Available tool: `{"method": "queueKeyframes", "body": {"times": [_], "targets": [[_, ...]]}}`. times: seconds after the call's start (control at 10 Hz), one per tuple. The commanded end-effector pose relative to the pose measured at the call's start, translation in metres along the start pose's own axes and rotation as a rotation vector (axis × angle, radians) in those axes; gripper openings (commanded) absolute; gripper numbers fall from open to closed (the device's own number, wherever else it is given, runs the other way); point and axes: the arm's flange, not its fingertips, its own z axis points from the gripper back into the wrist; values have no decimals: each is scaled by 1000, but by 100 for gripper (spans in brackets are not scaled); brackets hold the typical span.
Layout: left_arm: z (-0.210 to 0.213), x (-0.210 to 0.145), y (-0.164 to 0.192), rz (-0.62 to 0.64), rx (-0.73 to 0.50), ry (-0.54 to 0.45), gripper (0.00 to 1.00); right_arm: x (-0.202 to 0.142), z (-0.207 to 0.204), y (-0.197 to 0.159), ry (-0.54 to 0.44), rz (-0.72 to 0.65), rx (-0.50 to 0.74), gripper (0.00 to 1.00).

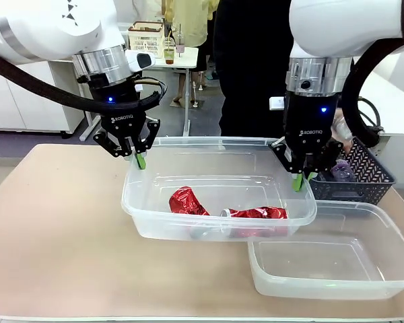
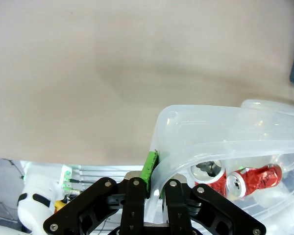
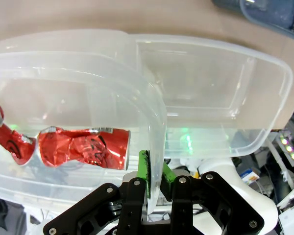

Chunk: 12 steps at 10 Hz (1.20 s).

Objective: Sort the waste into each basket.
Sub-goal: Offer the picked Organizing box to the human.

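A clear tub (image 1: 209,142) holds crushed red and silver cans (image 1: 187,202) (image 1: 257,214). My left gripper (image 1: 139,160) is shut on the tub's left rim, and my right gripper (image 1: 300,180) is shut on its right rim. The left wrist view shows the left gripper (image 2: 154,176) pinching the rim (image 2: 210,110), with cans (image 2: 250,178) below. In the right wrist view the right gripper (image 3: 155,174) clamps the tub wall (image 3: 112,68) beside a can (image 3: 83,147). A second clear tub (image 1: 390,219) (image 3: 264,68) lies empty at the front right, partly under the held tub's corner.
A dark grey lattice basket (image 1: 367,168) (image 3: 264,12) stands at the right behind the tubs, with a clear bottle (image 1: 341,171) in it. A person in dark clothes (image 1: 249,67) stands at the far side. Bare beige table (image 1: 54,222) spreads to the left.
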Motion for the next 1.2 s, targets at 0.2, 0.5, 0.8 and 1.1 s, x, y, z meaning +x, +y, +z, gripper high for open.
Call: {"method": "queueKeyframes", "body": {"times": [0.2, 0.5, 0.8, 1.1], "targets": [[9, 2, -3, 15, -17, -13, 7, -3, 1, 2, 9, 2, -14, 6], [9, 2, -3, 15, -17, -13, 7, -3, 1, 2, 9, 2, -14, 6], [9, 2, -3, 15, -17, -13, 7, -3, 1, 2, 9, 2, -14, 6], [9, 2, -3, 15, -17, -13, 7, -3, 1, 2, 9, 2, -14, 6]]}}
